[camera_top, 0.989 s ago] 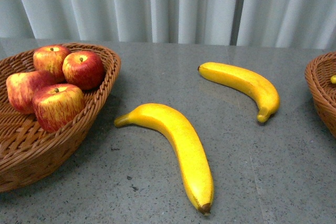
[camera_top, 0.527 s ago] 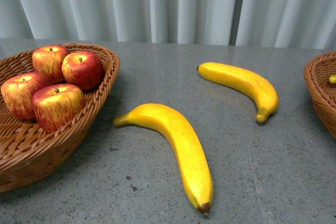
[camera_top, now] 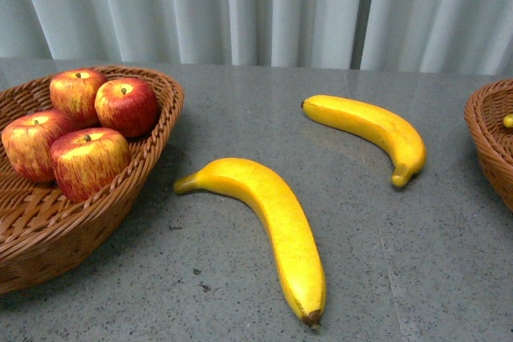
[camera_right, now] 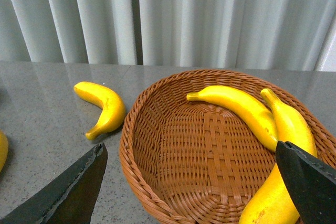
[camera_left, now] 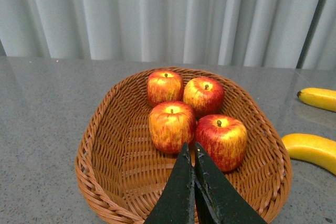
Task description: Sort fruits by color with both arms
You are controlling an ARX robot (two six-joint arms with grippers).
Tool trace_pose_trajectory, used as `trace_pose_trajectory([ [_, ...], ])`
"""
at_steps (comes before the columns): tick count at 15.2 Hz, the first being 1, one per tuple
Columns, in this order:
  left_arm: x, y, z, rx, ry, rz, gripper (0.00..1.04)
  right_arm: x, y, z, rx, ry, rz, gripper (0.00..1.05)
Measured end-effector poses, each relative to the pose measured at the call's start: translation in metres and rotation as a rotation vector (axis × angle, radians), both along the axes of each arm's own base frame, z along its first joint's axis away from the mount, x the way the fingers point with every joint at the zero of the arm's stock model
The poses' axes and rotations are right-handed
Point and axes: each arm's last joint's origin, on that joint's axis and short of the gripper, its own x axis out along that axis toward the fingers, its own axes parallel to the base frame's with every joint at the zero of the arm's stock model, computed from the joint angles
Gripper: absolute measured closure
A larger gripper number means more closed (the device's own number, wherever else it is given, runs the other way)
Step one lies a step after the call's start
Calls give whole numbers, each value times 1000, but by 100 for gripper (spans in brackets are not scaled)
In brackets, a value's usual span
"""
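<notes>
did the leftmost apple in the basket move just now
Yes: the leftmost apple rolled slightly left, stem now up, while the basket stayed put.

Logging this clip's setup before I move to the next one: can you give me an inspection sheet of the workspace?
Surface: grey speckled table, a few dark specks near its front.
Job's things: four apples in the left basket; near banana and far banana loose on the table, apart; at least two bananas in the right basket.
Clutter: nothing seen.
Grippers: left gripper shut, empty, aimed at the left basket; right gripper open, empty, aimed at the right basket.
Cables: nothing seen.
Surroundings: pale pleated curtain behind the table.
</notes>
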Motion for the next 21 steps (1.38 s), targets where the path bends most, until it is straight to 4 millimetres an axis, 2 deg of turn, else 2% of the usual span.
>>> trace_pose_trajectory([
  [9,-13,0,-16,0,10,0,103,0,0,0,0,0,0,6],
  [16,-13,0,-15,0,-4,0,103,0,0,0,0,0,0,6],
  [21,-13,0,-15,-1,-4,0,42,0,0,0,0,0,0,6],
])
